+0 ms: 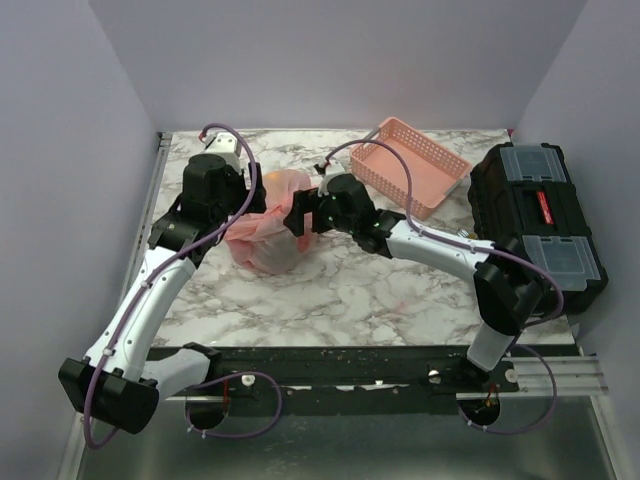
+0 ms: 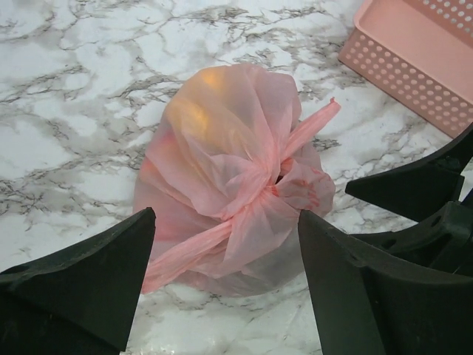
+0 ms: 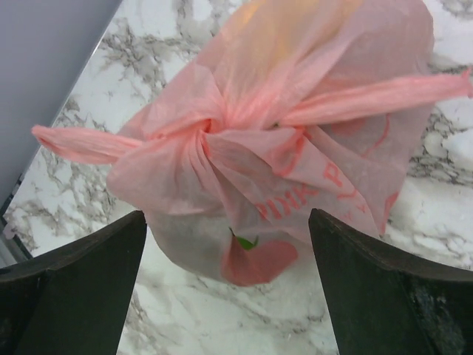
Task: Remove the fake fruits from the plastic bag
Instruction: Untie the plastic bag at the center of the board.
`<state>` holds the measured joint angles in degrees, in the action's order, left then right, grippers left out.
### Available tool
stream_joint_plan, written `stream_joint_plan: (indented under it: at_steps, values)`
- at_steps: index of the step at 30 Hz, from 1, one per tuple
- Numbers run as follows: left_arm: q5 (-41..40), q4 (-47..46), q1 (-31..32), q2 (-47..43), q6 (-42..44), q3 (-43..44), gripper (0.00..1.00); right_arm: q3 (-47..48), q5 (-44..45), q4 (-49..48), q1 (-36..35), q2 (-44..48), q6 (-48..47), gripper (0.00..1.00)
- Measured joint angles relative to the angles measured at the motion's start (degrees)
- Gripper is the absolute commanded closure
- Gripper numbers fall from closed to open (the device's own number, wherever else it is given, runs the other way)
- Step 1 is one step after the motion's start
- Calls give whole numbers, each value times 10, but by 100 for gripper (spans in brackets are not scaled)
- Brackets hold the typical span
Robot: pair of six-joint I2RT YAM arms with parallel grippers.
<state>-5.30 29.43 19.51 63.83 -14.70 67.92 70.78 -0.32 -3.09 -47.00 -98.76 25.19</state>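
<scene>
The pink plastic bag sits on the marble table, its handles tied in a knot. Fruits show only through the film: an orange-yellow glow at the top and a red fruit with a green leaf low on one side. My left gripper is open, its fingers either side of the bag's near part, above it. My right gripper is open too, hovering close to the bag from the right. In the top view the left gripper and right gripper flank the bag.
A rigid pink lattice basket stands at the back right of the bag, also in the left wrist view. A black toolbox sits at the right edge. The table's left edge is near the left arm.
</scene>
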Motion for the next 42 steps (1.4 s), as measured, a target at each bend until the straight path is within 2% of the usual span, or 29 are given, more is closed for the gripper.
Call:
stream_joint_plan:
  at_steps: [8,13,17,22,30,42]
  values:
    - [-26,-11,-18,-18,-23,-9,21,60,83,-27,-45,-61,-32,12]
    - [-26,-11,-23,-21,-34,-9,21,99,120,-28,-56,-115,-54,20]
    - [-25,-11,-23,-21,-38,-9,21,125,145,-17,-58,-146,-68,37]
    - [-17,-11,-28,-19,-41,-9,21,123,163,-15,-59,-149,-78,65]
    - [25,-11,-30,6,-45,-9,21,21,150,-54,-58,-84,-102,91]
    - [215,-11,-29,94,-46,-6,18,-108,11,-66,-58,30,-164,95]
